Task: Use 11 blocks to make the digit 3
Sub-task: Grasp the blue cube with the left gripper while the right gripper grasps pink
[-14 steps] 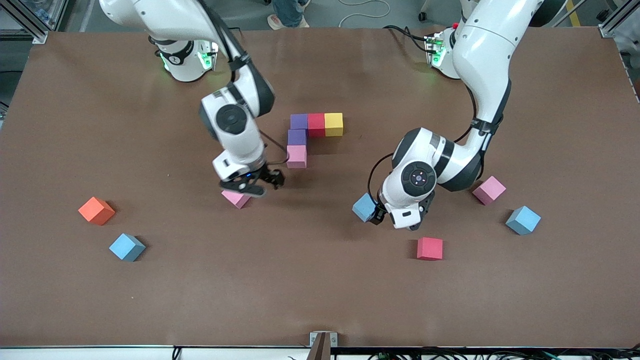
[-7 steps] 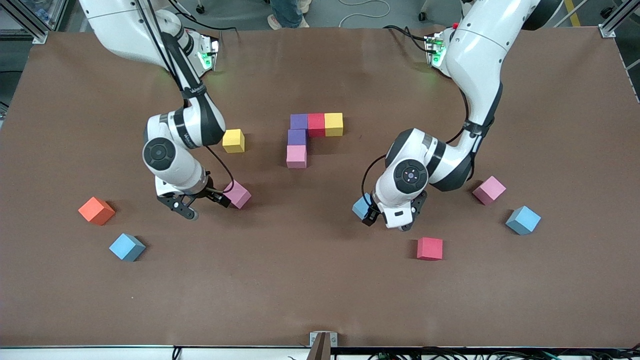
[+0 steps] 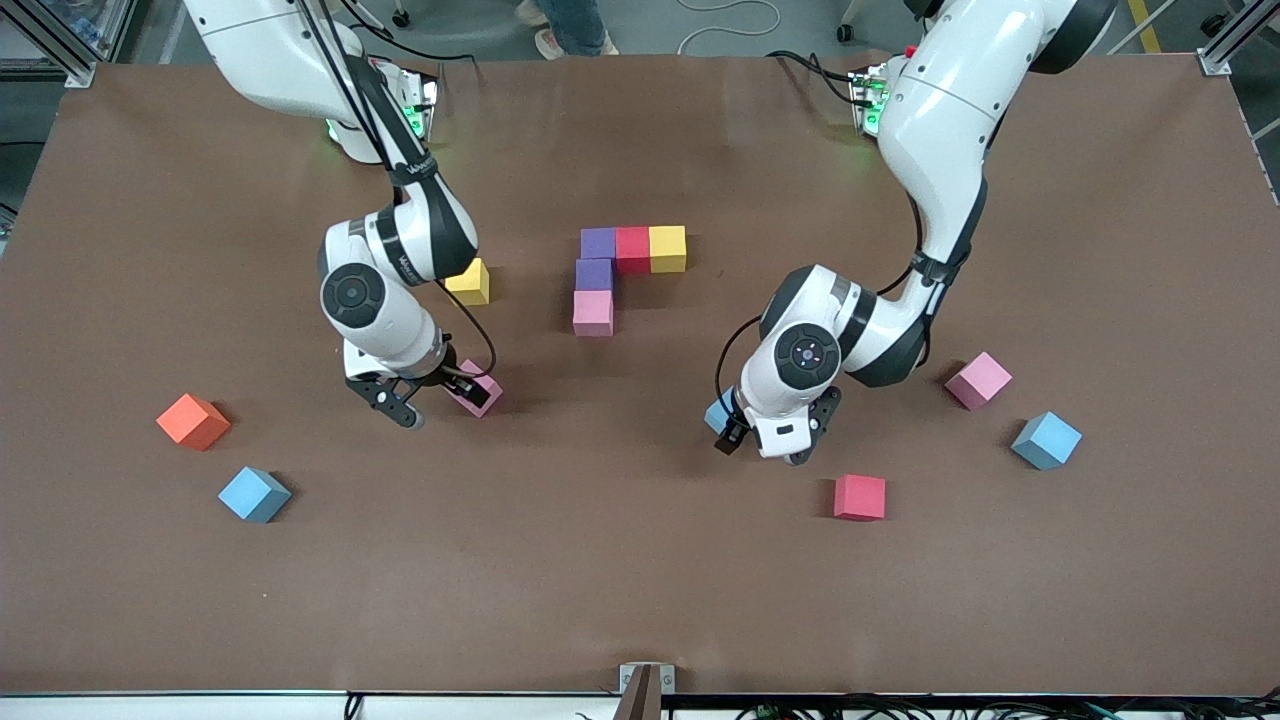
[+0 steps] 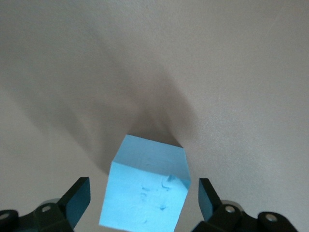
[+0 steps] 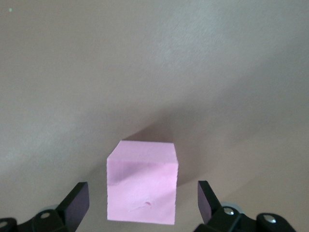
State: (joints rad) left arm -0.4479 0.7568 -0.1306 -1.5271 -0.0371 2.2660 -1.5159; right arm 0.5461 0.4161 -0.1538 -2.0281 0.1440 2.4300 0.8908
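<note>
Right gripper (image 3: 433, 398) shifted, now straddling pink block (image 5: 142, 181), jaws wide; left gripper (image 3: 762, 438) likewise around blue block (image 4: 147, 191).

No readable text, labels, brands, numbers or signs anywhere. There's a line of dark cable running along the right arm's forearm (image 3: 398, 262) in the front view. The blocks carry no markings; the light blue cube (image 4: 145, 188) in the left wrist view only shows a few faint scuffs, not letters.
</note>
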